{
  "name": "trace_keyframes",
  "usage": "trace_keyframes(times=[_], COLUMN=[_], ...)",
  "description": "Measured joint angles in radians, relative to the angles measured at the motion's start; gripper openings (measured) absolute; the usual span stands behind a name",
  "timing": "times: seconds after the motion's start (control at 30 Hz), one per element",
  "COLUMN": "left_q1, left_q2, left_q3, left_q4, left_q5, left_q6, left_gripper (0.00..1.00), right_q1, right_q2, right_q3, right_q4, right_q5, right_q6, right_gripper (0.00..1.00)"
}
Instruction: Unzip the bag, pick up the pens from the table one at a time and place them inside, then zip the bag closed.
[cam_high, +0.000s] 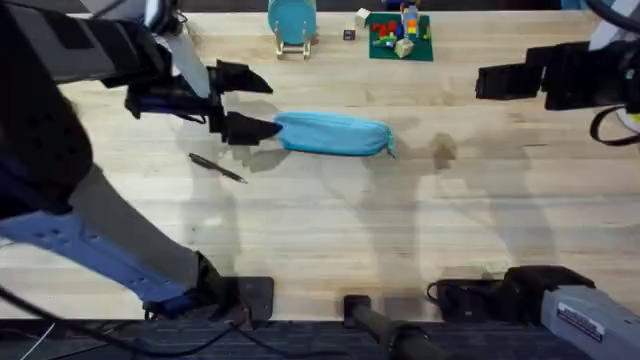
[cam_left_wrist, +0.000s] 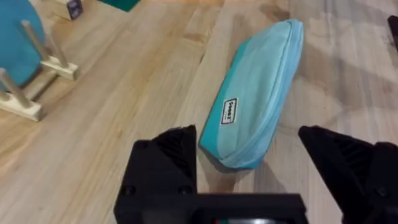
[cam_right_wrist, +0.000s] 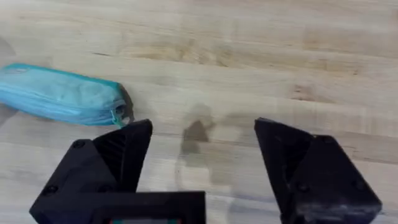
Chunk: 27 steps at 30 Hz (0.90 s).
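Lying zipped shut on the table, the bag sits beside the left tool, both tools' fingers apart.

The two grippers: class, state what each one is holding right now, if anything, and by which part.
Nothing is held. The left gripper is open, above and just short of the near end of the turquoise pouch without closing on it. The right gripper is open over bare table.

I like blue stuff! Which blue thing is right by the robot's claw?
The light-blue bag, lying flat on the table at the open left claw. The round teal disc stands upright, farther back.
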<state>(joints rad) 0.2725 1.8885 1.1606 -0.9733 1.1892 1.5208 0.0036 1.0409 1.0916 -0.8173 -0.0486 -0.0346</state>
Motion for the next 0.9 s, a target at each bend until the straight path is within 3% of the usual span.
trace_keyframes(times=[0.23,0.9], left_q1=[-0.027,-0.028], left_q2=[0.088,0.092], left_q3=[0.000,0.000], left_q4=[0.002,0.027], left_q5=[0.002,0.028], left_q6=[0.014,0.018], left_gripper=[0.990,0.993], right_q1=[0.000,0.000], right_q2=[0.000,0.000], right_q3=[0.000,0.000], right_q4=[0.000,-0.044], right_q5=[0.000,0.000], right_q6=[-0.012,-0.018], right_gripper=[0.998,0.997])
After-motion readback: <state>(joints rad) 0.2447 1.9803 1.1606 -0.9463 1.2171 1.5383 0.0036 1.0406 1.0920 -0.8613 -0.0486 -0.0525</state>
